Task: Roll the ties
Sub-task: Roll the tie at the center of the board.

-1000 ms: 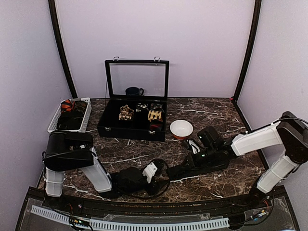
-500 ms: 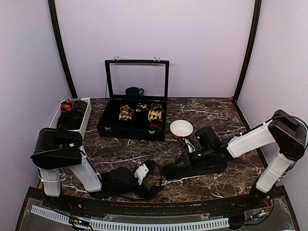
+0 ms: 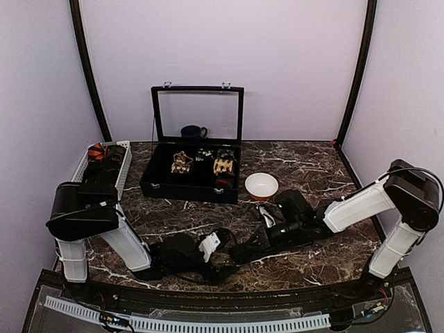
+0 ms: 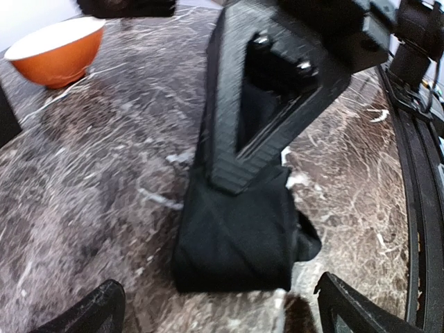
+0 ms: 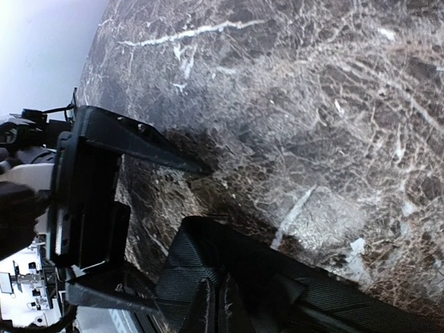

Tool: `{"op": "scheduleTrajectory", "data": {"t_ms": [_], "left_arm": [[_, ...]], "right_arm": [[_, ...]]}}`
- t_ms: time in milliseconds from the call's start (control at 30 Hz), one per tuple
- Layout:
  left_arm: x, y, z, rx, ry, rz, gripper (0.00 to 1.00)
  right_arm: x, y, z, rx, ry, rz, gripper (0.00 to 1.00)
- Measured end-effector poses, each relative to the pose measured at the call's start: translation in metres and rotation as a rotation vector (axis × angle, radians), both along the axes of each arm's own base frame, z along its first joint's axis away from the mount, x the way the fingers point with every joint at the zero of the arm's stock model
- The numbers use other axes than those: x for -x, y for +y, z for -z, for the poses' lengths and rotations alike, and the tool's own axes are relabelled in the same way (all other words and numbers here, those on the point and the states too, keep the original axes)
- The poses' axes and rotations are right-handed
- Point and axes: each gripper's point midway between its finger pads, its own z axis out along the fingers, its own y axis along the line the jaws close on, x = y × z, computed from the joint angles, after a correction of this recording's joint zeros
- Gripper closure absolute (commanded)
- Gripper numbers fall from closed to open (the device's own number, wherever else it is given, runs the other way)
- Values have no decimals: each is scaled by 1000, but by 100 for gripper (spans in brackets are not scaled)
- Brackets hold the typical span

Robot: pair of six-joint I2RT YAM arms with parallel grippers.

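Observation:
A plain black tie [image 4: 236, 239] lies folded into a short thick bundle on the marble table; it also shows in the top view [image 3: 225, 257]. My right gripper [image 3: 240, 251] is shut on its far edge, its fingers [image 4: 239, 139] pressing down onto it. In the right wrist view the shut fingers [image 5: 191, 274] hold black fabric [image 5: 250, 253]. My left gripper [image 4: 222, 312] is open wide just in front of the bundle, one fingertip on each side, not touching it. It sits low at the near edge [image 3: 210, 244].
An orange bowl [image 3: 261, 185] stands behind the right gripper. A black hinged case [image 3: 191, 182] with its glass lid up holds several rolled ties. A white basket [image 3: 103, 165] at the far left holds more ties. A dark mug [image 3: 193, 131] is behind the case.
My right gripper has moved left and nearer with the black tie. My left gripper drew back left, then came right again, and now faces the bundle closely.

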Motion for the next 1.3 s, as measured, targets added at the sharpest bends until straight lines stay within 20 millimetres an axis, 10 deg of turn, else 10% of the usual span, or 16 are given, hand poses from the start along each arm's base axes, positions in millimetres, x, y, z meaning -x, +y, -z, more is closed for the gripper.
{"op": "scheduleTrajectory", "data": {"t_ms": [267,600,867,1300], "left_arm": [[0,-31,-9,15,-58,87,15],[-8,-22,2,30,3,-6,40],[-1,-18,-3,75,43,8,16],[-6,-22,-10,165,176,-10,41]], "right_arm": [[1,-3,11,27,-19,-1,100],[-1,-2,11,30,-46,-6,100],[-2,5,5,29,-84,-38,100],[-1,6,6,37,-109,-50,100]]}}
